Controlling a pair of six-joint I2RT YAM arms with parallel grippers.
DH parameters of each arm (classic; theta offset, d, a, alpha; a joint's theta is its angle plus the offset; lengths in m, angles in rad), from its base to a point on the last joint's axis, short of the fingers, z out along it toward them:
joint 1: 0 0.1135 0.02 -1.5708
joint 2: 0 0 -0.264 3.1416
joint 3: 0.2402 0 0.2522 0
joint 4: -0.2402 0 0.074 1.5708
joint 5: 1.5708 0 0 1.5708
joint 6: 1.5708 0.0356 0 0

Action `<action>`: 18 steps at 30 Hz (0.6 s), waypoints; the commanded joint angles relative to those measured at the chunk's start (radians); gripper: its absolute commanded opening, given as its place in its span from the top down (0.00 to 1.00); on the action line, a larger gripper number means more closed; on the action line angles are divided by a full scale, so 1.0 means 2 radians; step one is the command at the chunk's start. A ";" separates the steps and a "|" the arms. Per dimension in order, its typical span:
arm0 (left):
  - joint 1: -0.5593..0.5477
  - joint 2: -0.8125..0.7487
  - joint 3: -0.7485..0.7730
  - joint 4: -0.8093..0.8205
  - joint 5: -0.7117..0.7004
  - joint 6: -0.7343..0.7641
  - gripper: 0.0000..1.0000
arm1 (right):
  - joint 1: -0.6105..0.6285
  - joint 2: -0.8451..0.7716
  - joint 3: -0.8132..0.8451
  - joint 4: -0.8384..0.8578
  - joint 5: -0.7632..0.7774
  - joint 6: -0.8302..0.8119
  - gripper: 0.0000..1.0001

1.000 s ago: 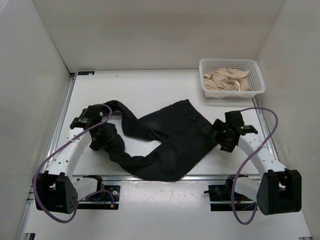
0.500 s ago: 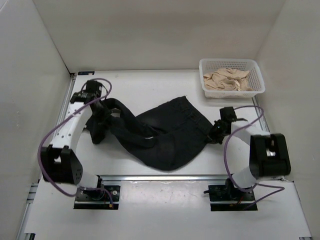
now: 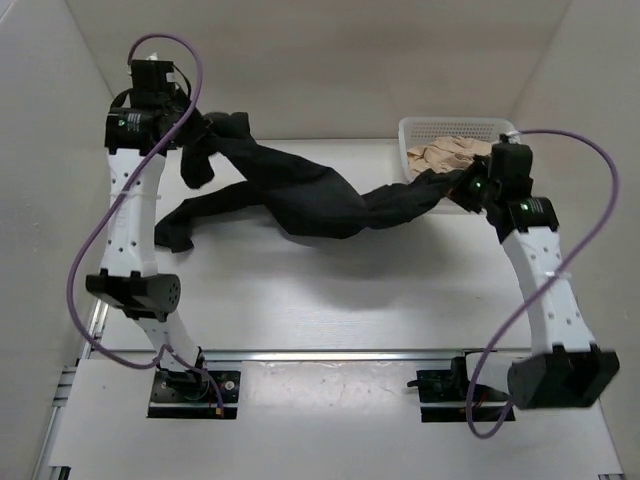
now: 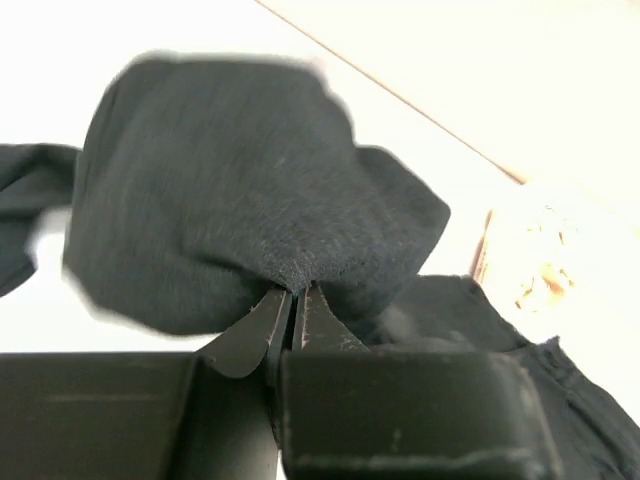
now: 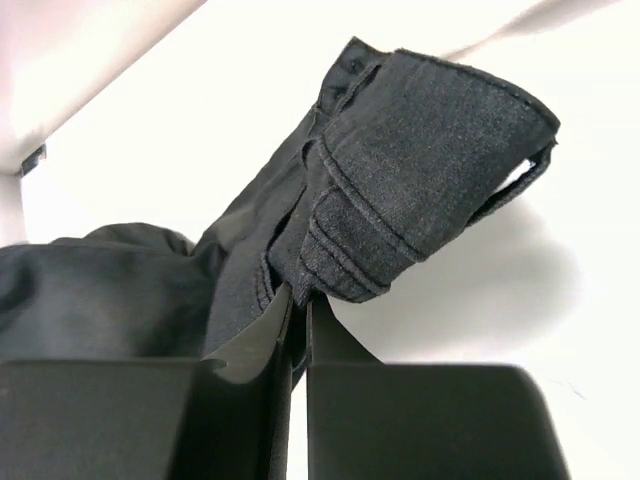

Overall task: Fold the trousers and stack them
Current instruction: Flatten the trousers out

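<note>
Two-point pinch on the trousers (image 3: 300, 195) by left gripper (image 3: 203, 136) and right gripper (image 3: 462, 188); freshly hoisted above the table (image 3: 330, 295) for spreading

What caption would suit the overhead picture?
Black trousers hang stretched between the shut left gripper and right gripper, over the white table.

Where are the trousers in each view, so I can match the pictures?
Top external: trousers hang stretched across the upper middle, from the left gripper to the right gripper.
Left wrist: a black bunch at centre, pinched in the shut fingers.
Right wrist: folded waistband at centre right, pinched likewise.
Shared landmark: the basket, upper right from above; probably the beige blur at right in the left wrist view.
</note>
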 commanded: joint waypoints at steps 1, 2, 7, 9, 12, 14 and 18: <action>0.004 -0.056 -0.054 -0.031 -0.004 0.024 0.90 | -0.007 -0.066 -0.056 -0.092 0.068 0.005 1.00; -0.008 -0.088 -0.125 -0.026 -0.020 0.037 0.90 | -0.007 -0.105 -0.080 -0.099 0.092 0.013 1.00; 0.011 -0.118 -0.296 0.007 -0.012 0.052 0.05 | -0.007 -0.211 -0.230 -0.141 0.139 0.066 1.00; 0.011 -0.113 -0.290 -0.010 -0.016 0.059 0.02 | -0.007 -0.232 -0.244 -0.151 0.134 0.078 1.00; 0.011 -0.126 -0.285 -0.009 -0.023 0.059 0.00 | -0.007 -0.232 -0.244 -0.163 0.134 0.078 1.00; 0.017 -0.145 -0.293 -0.004 -0.023 0.059 0.06 | -0.007 -0.232 -0.236 -0.176 0.140 0.078 1.00; 0.039 -0.175 -0.348 0.001 -0.023 0.054 0.33 | -0.007 -0.237 -0.220 -0.186 0.155 0.067 1.00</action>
